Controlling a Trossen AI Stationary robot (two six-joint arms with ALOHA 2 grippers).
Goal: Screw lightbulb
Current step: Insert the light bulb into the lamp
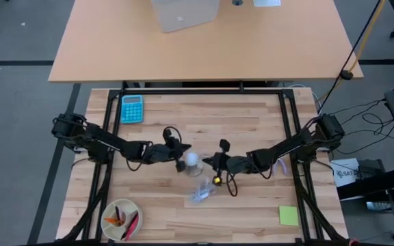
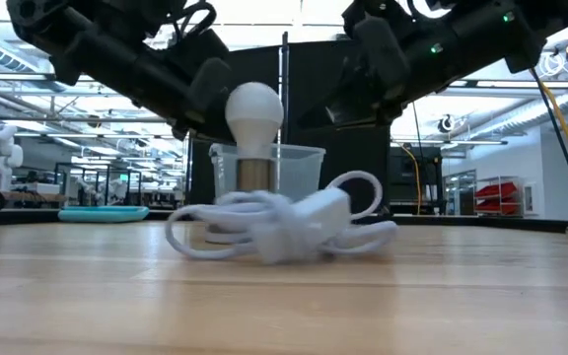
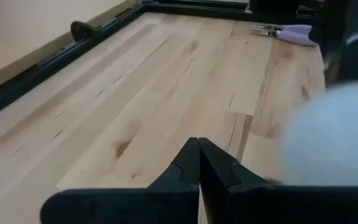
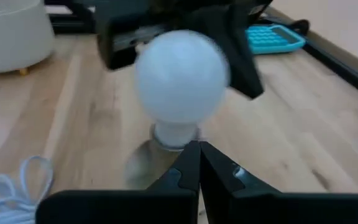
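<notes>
Mid-table, smooth frosted pear-shaped lightbulb (image 1: 192,159), upright.

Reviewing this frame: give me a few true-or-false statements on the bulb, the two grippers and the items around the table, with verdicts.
1. The white pear-shaped lightbulb stands upright, globe up, screw base down. True.
2. The left gripper has its fingers spread wide. False: they are shut, tips together.
3. The right gripper is shut and holds nothing. True; the bulb sits just ahead of its tips.
4. The turquoise calculator lies near the right arm's base. False: it lies on the left arm's side, at the far edge.
5. The white coiled cable lies on the wooden table in front of the bulb in the low view. True.
</notes>
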